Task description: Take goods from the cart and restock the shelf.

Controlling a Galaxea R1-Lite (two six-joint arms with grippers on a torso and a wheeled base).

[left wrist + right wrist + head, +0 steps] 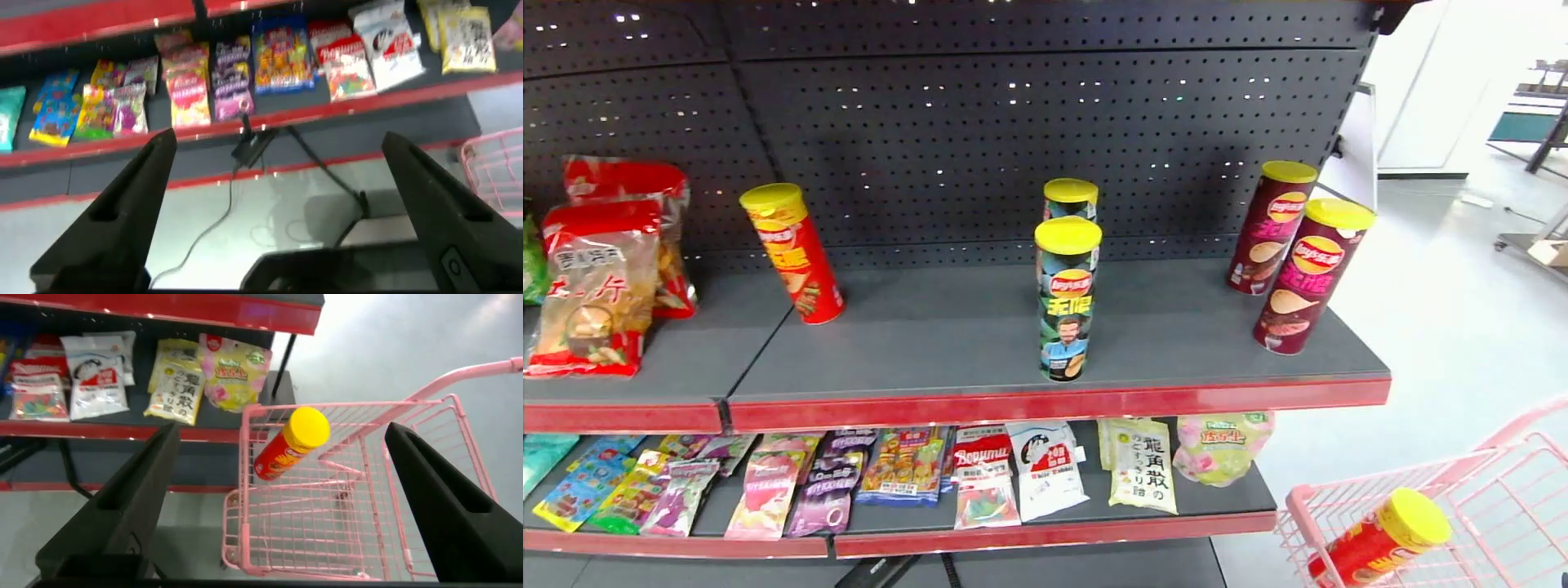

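Head view: a red chip can (1380,539) with a yellow lid lies in the pink cart (1376,476), at 4 o'clock from the shelf (1054,402). The right claw (282,433) faces the cart, wide open. The left claw (278,139) is wide open too.

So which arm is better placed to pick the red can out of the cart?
Right: the right gripper hangs open above the pink cart, red can below it. The left gripper, also open, faces snack packets on the lower shelf.

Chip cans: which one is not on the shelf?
The red, yellow-lidded can lying tilted in the pink cart; the other five stand on the upper shelf.
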